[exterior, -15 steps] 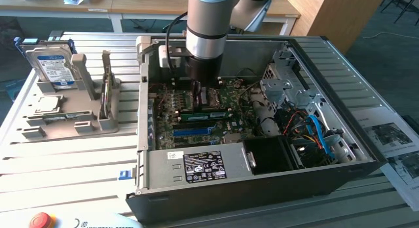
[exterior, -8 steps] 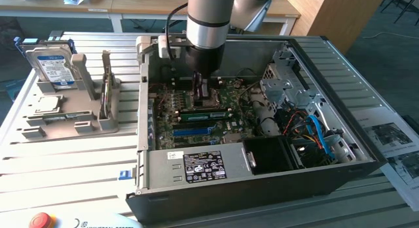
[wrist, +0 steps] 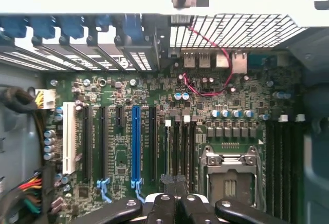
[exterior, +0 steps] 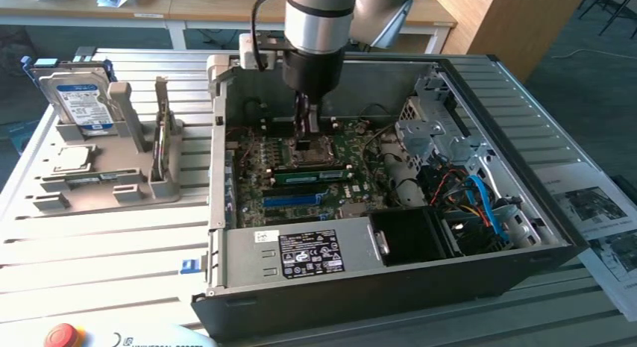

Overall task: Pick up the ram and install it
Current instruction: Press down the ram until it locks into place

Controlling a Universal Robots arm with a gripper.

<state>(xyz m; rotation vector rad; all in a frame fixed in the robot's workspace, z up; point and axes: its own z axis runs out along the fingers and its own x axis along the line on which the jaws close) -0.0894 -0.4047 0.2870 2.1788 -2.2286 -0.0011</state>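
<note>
Inside the open computer case (exterior: 557, 235), your gripper (exterior: 304, 128) hangs over the motherboard (wrist: 154, 100) beside the processor socket (wrist: 229, 170), fingers pinched together, holding nothing you can see, the ram (exterior: 313, 174) lying green in its slot just below the fingertips in the exterior view.

Metal and plastic showing

The case (exterior: 557, 235) is looking matt dark metal; the board (wrist: 118, 147) glossy green; the table (exterior: 89, 242) ribbed pale metal.
</note>
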